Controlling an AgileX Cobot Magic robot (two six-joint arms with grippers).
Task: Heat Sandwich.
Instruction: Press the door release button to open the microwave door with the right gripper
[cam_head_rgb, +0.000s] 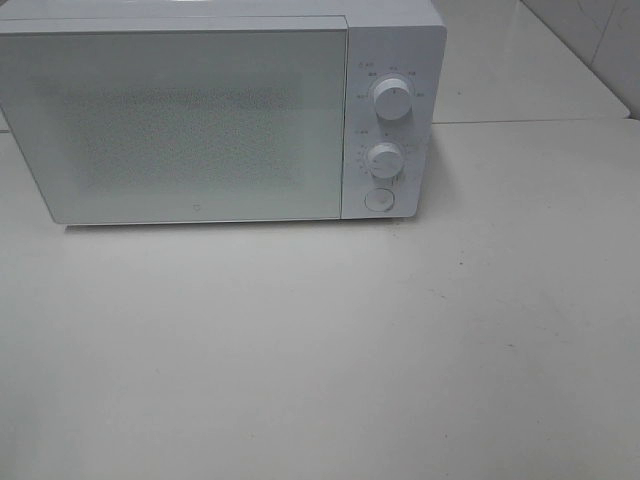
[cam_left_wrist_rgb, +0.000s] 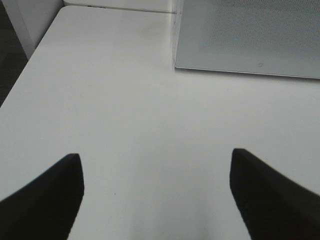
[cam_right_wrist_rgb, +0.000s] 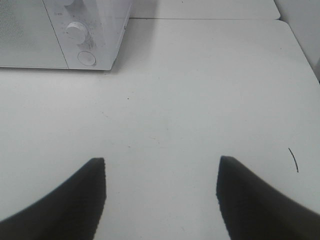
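A white microwave (cam_head_rgb: 220, 110) stands at the back of the white table with its door shut. It has two round knobs (cam_head_rgb: 392, 97) and a round button (cam_head_rgb: 379, 200) on its right panel. The sandwich and its pink plate are out of view in every frame. Neither arm shows in the exterior high view. My left gripper (cam_left_wrist_rgb: 156, 192) is open and empty over bare table, in front of the microwave's left corner (cam_left_wrist_rgb: 176, 65). My right gripper (cam_right_wrist_rgb: 161, 192) is open and empty over bare table, to the right of the microwave's knob panel (cam_right_wrist_rgb: 82, 42).
The white table (cam_head_rgb: 320, 350) spreads in front of the microwave. A second table surface (cam_head_rgb: 520, 60) lies behind at the right, with a seam between. The table's left edge (cam_left_wrist_rgb: 30, 55) drops to a dark floor. A small dark mark (cam_right_wrist_rgb: 293, 160) lies on the table.
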